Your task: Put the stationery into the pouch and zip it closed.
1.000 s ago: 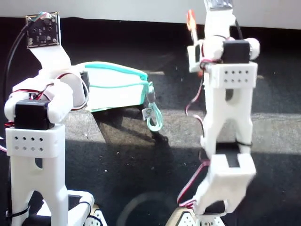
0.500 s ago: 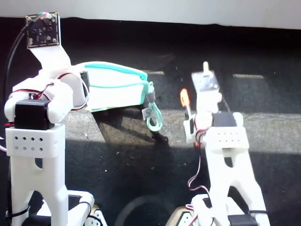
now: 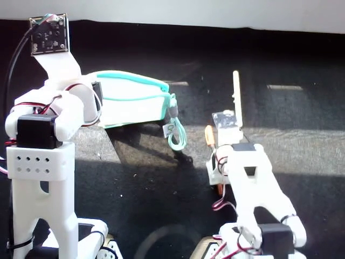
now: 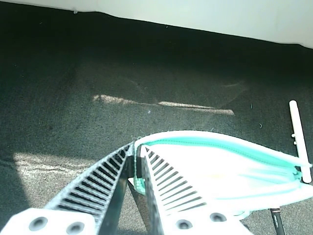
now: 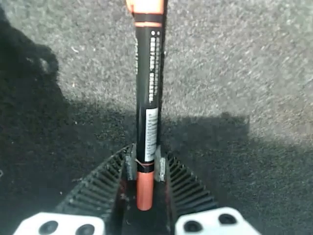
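Note:
A white pouch [image 3: 132, 102] with a teal zipper hangs above the dark table, and its teal pull loop [image 3: 176, 135] dangles at the end. My left gripper [image 3: 98, 100] is shut on the pouch's other end. In the left wrist view the fingers [image 4: 117, 171] pinch the pouch [image 4: 220, 169] at its edge. My right gripper [image 3: 217, 162] is low over the table, right of the pouch, shut on a black marker with orange ends [image 3: 209, 136]. The marker [image 5: 149, 98] stands out straight from the right gripper [image 5: 145, 164]. A white pen [image 3: 236, 94] lies on the table behind it.
The white pen [image 4: 299, 139] lies just past the pouch's zipper end, and a dark pen tip [image 4: 276, 220] shows beneath the pouch. A sunlit band [image 3: 312, 148] crosses the dark mat. A white wall [image 3: 188, 11] borders the far edge.
My right arm has come down from high at the back to low over the table, with the marker still in its gripper. The left arm and pouch have not moved.

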Robot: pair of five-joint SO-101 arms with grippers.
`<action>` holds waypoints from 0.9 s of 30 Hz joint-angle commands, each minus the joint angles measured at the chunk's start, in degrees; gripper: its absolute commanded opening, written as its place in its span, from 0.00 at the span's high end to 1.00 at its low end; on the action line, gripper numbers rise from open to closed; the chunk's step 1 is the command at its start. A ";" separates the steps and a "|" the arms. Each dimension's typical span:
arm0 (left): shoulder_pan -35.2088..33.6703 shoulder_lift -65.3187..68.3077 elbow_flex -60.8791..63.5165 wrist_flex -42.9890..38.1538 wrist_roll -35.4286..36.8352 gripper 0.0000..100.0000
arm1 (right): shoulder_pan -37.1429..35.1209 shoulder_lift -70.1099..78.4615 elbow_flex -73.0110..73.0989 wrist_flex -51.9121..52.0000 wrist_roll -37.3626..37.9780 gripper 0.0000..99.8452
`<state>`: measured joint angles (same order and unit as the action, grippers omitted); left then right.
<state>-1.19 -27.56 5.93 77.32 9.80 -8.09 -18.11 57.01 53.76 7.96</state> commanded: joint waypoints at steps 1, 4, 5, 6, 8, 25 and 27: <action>1.27 0.66 -0.13 0.26 -0.18 0.99 | -0.22 3.38 -2.42 3.30 0.62 0.85; 1.27 0.66 -0.13 0.09 -0.18 0.99 | -0.22 4.18 -6.55 7.96 0.62 0.80; 1.27 0.66 -0.13 0.09 -0.18 0.99 | -0.22 4.18 -8.48 9.71 0.62 0.80; 1.27 0.66 -0.13 0.09 -0.18 0.99 | -0.31 4.18 -10.86 11.65 0.62 0.80; 1.27 0.66 -0.13 0.09 -0.18 0.99 | -0.31 4.18 -16.57 16.22 0.26 0.81; 1.19 0.66 0.31 0.00 -0.18 0.99 | -3.38 21.14 -39.69 10.68 -7.56 0.81; 1.19 0.66 0.31 0.09 -0.26 0.99 | -3.38 25.10 -43.30 10.95 -7.47 0.81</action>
<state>-1.19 -27.56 5.93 77.32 9.80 -10.90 3.43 19.30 65.63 1.45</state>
